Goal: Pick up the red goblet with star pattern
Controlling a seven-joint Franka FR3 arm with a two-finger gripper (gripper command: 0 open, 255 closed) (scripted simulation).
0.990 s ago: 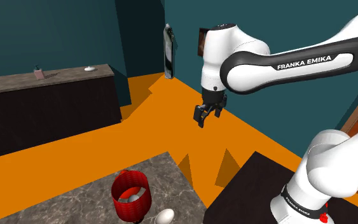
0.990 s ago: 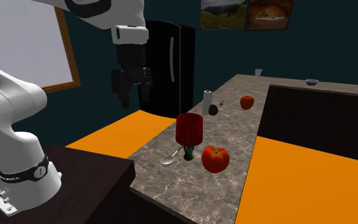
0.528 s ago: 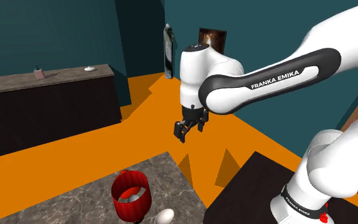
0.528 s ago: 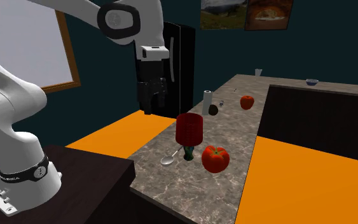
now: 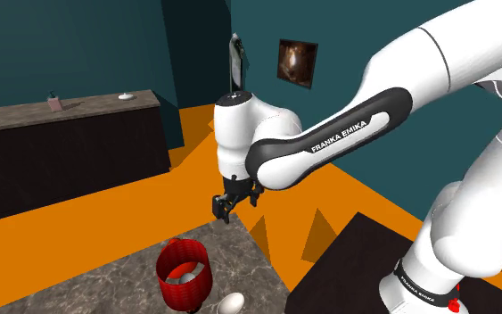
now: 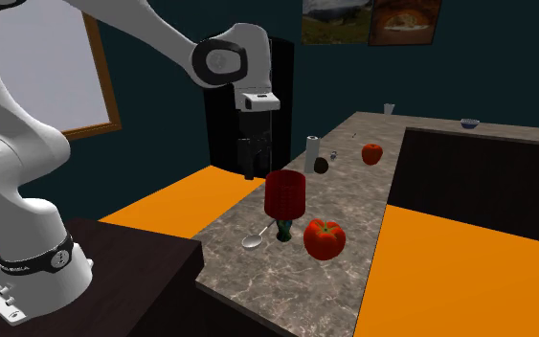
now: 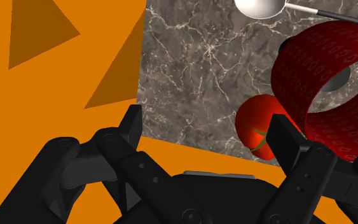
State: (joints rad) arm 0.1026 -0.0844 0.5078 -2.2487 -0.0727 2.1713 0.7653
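The red goblet (image 5: 184,275) stands upright on the marble counter (image 5: 106,278) near its end; its bowl is patterned red on a dark teal stem. In the second exterior view the goblet (image 6: 284,196) stands near the counter (image 6: 353,196) edge. My gripper (image 5: 223,210) hangs above the counter's corner, higher than the goblet and to the shoulder view's right of it. Seen from the second exterior view, the gripper (image 6: 251,172) is just left of the goblet's rim. In the wrist view the gripper (image 7: 207,127) is open with nothing between its fingers; the goblet (image 7: 336,76) lies beyond the right finger.
A white spoon (image 6: 254,237) lies beside the goblet's foot, and a red tomato (image 6: 324,238) sits close by. Farther along the counter are a white cylinder (image 6: 312,151), a dark round object (image 6: 322,165) and another tomato (image 6: 371,153). The black fridge (image 6: 277,86) stands behind the arm.
The arm has swung to the shoulder view's left and lowered, bringing the gripper from over the orange floor to the counter's corner near the goblet. The goblet has not moved.
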